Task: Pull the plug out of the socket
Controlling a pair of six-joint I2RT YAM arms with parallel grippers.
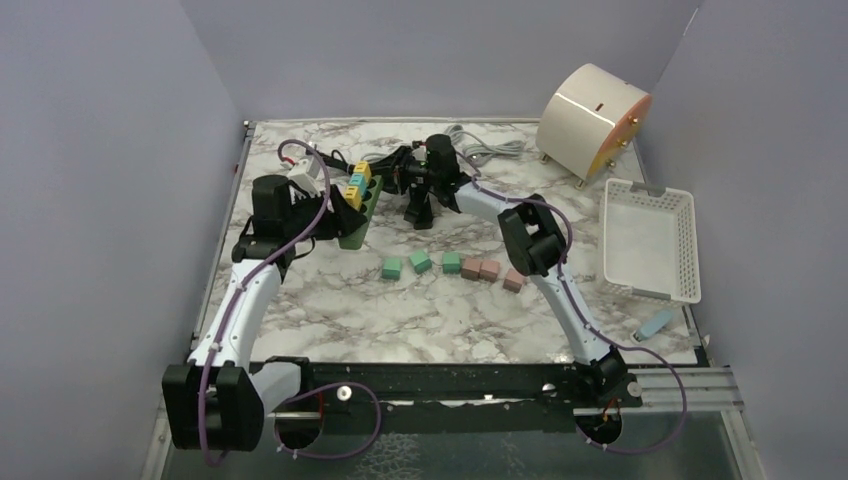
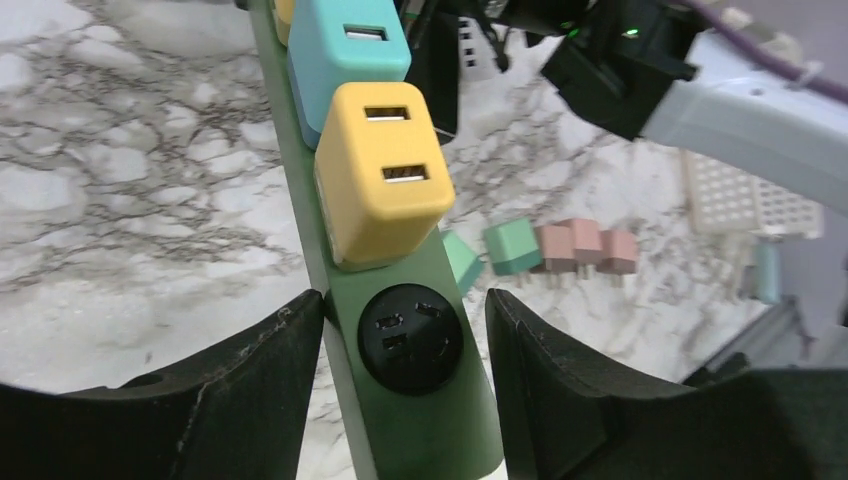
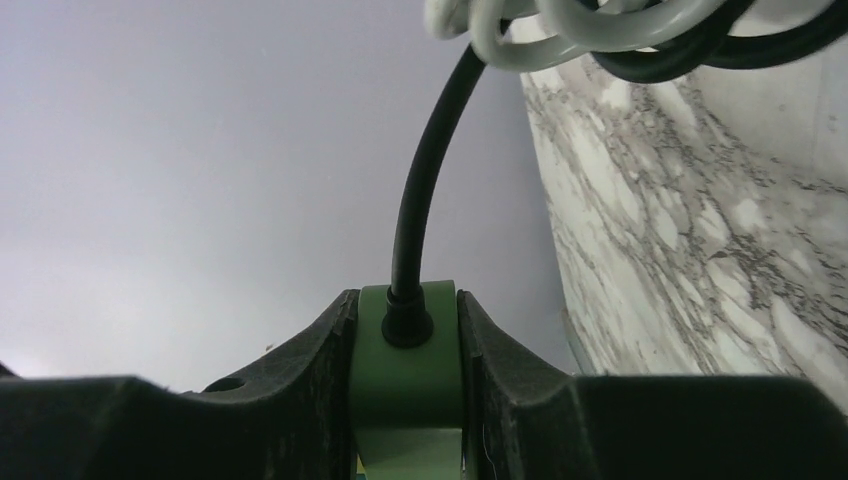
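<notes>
— Black fingers (image 2: pixel 250 390) of the left gripper (image 2: pixel 405 300) fill the bottom of its wrist view. What have they got?

— Nothing gripped, as far as I can judge. They stand partly open on either side of the near end of the green power strip (image 2: pixel 420 440), flanking an empty black socket (image 2: pixel 410 338). One finger looks to touch the strip's edge; the other shows a slim gap.

— And the right gripper (image 3: pixel 405 300)?

— Closed on the strip's other end, where the black cable (image 3: pixel 420 210) comes out. Both fingers press against the green sides.

— So where's the plug?

— The yellow plug (image 2: pixel 383 175) sits in the strip just beyond the empty socket, with a teal plug (image 2: pixel 345 50) right behind it. Both look fully seated.

— Anything out already?

— Six lie loose in a row on the marble table (image 1: pixel 330 320), near the strip: three green plugs (image 1: pixel 420 261) and three pink plugs (image 1: pixel 489 270).

— How far along, then?

— Well along, I'd say, but at least two remain. The strip is braced, but neither gripper is on a plug. The left one would need to shift up to the yellow plug, close on it and pull straight out.
</notes>
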